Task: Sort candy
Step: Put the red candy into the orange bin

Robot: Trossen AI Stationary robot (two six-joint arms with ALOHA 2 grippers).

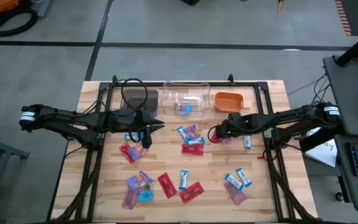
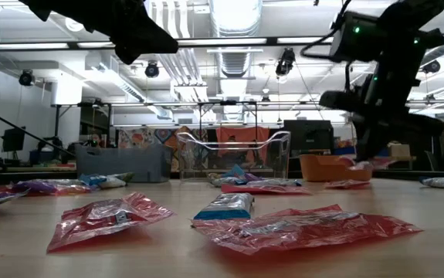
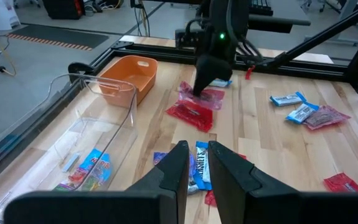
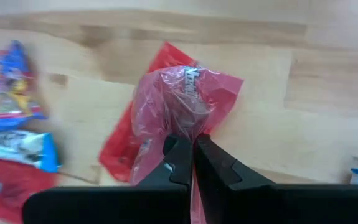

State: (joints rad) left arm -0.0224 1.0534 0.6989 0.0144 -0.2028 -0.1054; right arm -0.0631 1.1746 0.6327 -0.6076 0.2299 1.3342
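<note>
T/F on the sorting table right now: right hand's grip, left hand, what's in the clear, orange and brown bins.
1. The right hand is shut on a red candy. True.
2. The left hand holds a blue candy. False: it holds nothing, hanging above the table.
3. The clear bin has candy in it. True.
4. The orange bin is full of candy. False: none shows in it.
5. The brown bin sits right of the orange one. False: it sits left of the clear bin.
</note>
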